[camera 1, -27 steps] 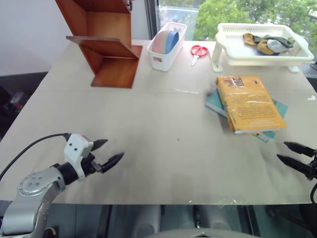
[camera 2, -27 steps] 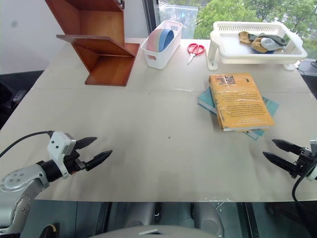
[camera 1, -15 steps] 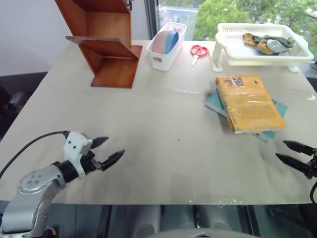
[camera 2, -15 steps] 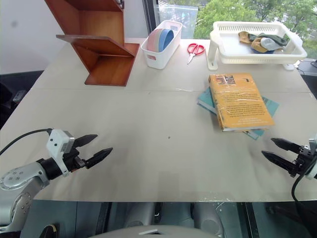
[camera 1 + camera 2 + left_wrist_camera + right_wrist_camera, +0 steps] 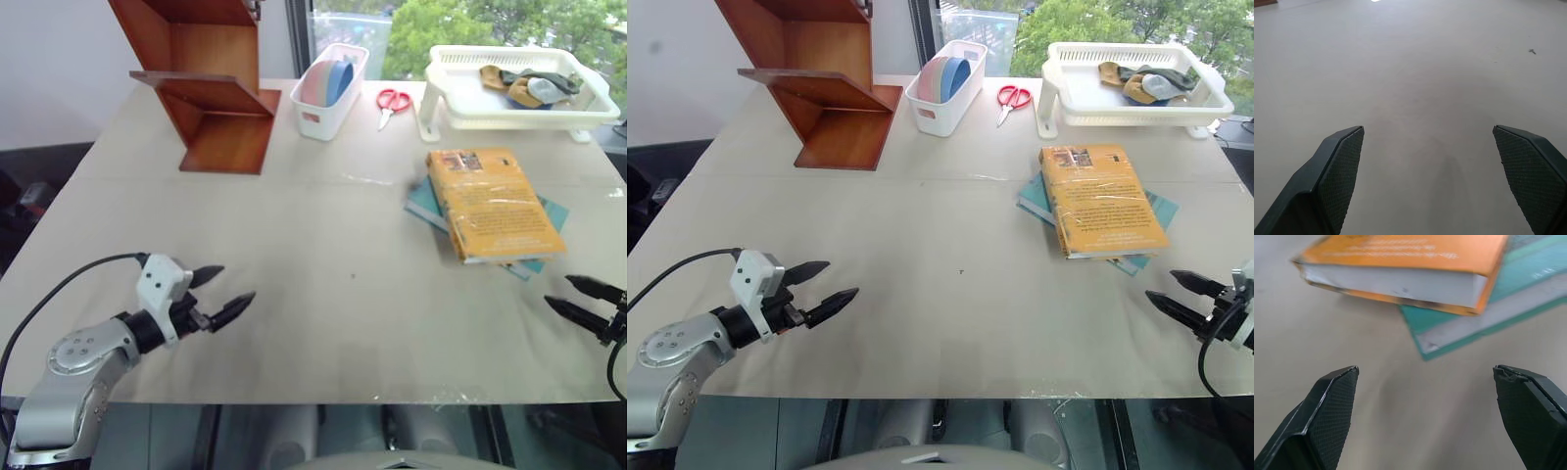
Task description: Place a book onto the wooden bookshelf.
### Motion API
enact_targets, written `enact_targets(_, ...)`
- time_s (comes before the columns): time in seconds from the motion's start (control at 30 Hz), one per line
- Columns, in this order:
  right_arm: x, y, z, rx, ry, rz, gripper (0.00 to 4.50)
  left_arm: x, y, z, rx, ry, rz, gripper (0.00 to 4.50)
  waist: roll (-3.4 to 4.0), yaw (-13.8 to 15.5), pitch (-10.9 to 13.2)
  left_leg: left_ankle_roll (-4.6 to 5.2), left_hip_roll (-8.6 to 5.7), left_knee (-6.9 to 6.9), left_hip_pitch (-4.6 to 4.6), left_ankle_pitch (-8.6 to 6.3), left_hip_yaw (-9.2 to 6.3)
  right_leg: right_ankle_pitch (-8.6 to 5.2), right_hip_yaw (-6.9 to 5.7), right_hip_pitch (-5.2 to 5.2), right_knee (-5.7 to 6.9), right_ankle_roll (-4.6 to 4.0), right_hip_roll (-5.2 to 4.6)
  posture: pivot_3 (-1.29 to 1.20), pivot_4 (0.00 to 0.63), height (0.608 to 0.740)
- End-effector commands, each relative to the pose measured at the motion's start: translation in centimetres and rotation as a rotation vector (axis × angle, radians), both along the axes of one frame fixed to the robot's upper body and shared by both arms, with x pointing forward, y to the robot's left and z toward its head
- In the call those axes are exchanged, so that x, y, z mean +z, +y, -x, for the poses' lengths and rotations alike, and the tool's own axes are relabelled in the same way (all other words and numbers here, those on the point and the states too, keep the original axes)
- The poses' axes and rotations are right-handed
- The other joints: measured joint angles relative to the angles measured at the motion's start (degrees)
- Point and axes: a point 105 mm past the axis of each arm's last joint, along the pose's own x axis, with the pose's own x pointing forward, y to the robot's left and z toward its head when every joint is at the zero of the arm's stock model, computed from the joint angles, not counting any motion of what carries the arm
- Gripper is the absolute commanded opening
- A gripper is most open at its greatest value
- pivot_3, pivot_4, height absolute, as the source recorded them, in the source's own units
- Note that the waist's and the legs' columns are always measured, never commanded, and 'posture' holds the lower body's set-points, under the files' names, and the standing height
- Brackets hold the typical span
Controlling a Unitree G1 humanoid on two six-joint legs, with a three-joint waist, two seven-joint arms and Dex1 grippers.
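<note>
A: How far along does the job look?

B: At its very start, I'd say. The thick yellow-orange book with the glossy cover (image 5: 1101, 200) lies flat on the pale worktop (image 5: 950, 235), resting on a thinner teal book (image 5: 1144, 210), toward the right side. Nothing grips it.

A: And the shelf?

B: The reddish-brown polished wooden bookshelf with slanted boards (image 5: 813, 83) stands at the far left corner, well apart from the book. Its open compartments that I can see hold nothing.

A: What about the arms?

B: The right end effector (image 5: 1182, 299) hovers near the front edge, just short of the book's near end, fingers spread and empty; its wrist view looks straight at the page edge of the book. The left end effector (image 5: 224, 294) hangs over bare worktop at the front left, also spread wide, holding nothing.

A: So what's left?

B: Everything, in my judgement: grasping the book, lifting it off the teal one, carrying it across and setting it in a compartment.
</note>
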Motion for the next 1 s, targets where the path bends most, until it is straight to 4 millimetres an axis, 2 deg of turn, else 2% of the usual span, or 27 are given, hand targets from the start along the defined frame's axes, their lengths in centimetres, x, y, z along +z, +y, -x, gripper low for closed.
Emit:
enact_targets(0.03, 1.0, -1.0, -1.0, -0.074, -0.060, 0.054, 4.50, 1.8, -1.2, 0.0, -0.062, -0.053, -0.018, 4.43, 0.00, -0.06, 0.00, 0.00, 0.00, 0.00, 0.00, 0.00, 0.00, 0.00, 0.01, 0.00, 0.00, 0.00, 0.00, 0.00, 0.150, 0.740)
enact_targets(0.17, 0.3, -2.3, -2.8, -0.244, -0.030, 0.165, 4.50, 3.0, -1.9, 0.4, -0.122, -0.057, -0.028, 4.43, 0.00, -0.17, 0.00, 0.00, 0.00, 0.00, 0.00, 0.00, 0.01, 0.00, 0.03, -0.02, 0.02, 0.00, -0.01, 0.00, 0.150, 0.740)
enact_targets(0.27, 2.3, -2.7, -4.3, -0.361, -0.109, 0.068, 4.50, 3.8, -2.1, 0.7, -0.170, -0.044, -0.051, 4.43, 0.05, -0.25, 0.01, -0.01, 0.02, -0.01, 0.00, 0.00, 0.00, 0.00, 0.02, -0.05, 0.05, 0.00, 0.03, 0.00, 0.150, 0.740)
enact_targets(0.37, 4.5, -4.1, -5.4, -0.495, -0.174, -0.039, 4.50, 5.0, -2.4, 0.7, -0.199, -0.050, -0.046, 4.43, 0.13, -0.30, 0.05, -0.01, 0.01, -0.02, -0.02, 0.01, 0.00, 0.01, 0.03, -0.06, 0.05, 0.00, 0.02, 0.00, 0.150, 0.740)
enact_targets(0.4, 5.0, -4.8, -5.7, -0.550, -0.184, -0.024, 4.50, 5.4, -2.5, 0.6, -0.206, -0.054, -0.046, 4.43, 0.16, -0.35, 0.07, -0.01, -0.01, -0.02, -0.02, 0.01, 0.01, 0.01, 0.04, -0.06, 0.05, 0.00, 0.00, 0.00, 0.150, 0.740)
enact_targets(0.63, 6.1, -6.9, -7.6, -0.691, -0.148, 0.027, 4.50, 6.3, -2.5, -0.4, -0.233, -0.065, -0.050, 4.43, 0.16, -0.23, 0.08, 0.00, -0.03, -0.03, -0.05, 0.00, 0.10, 0.01, 0.00, -0.08, 0.03, 0.00, 0.03, 0.00, 0.150, 0.740)
enact_targets(0.7, 6.3, -7.3, -8.5, -0.708, -0.153, 0.059, 4.50, 6.4, -2.6, -0.8, -0.238, -0.072, -0.053, 4.43, 0.16, -0.61, 0.08, 0.00, -0.03, -0.04, -0.05, 0.01, 0.21, 0.01, 0.02, -0.09, 0.03, 0.00, 0.03, 0.00, 0.150, 0.740)
enact_targets(0.77, 7.2, -7.8, -9.9, -0.761, -0.201, 0.001, 4.50, 6.8, -2.7, -1.0, -0.249, -0.087, -0.058, 4.43, 0.16, -1.08, 0.09, 0.00, -0.04, -0.04, -0.05, 0.01, 0.29, 0.01, 0.04, -0.10, 0.04, -0.01, 0.02, 0.00, 0.150, 0.740)
enact_targets(0.83, 7.5, -7.4, -11.1, -0.751, -0.205, -0.031, 4.50, 7.4, -3.0, -1.3, -0.261, -0.102, -0.052, 4.43, 0.20, -1.51, 0.12, 0.00, -0.04, -0.03, -0.04, 0.01, 0.37, 0.01, 0.08, -0.10, 0.05, 0.00, 0.01, 0.00, 0.150, 0.740)
enact_targets(1.0, 5.8, -4.3, -13.4, -0.605, -0.150, -0.008, 4.50, 9.1, -2.8, -0.7, -0.286, -0.139, -0.055, 4.43, 0.18, -1.68, 0.13, 0.00, -0.04, -0.10, -0.03, 0.00, 0.41, 0.01, 0.12, -0.12, 0.01, -0.01, 0.11, 0.00, 0.150, 0.740)
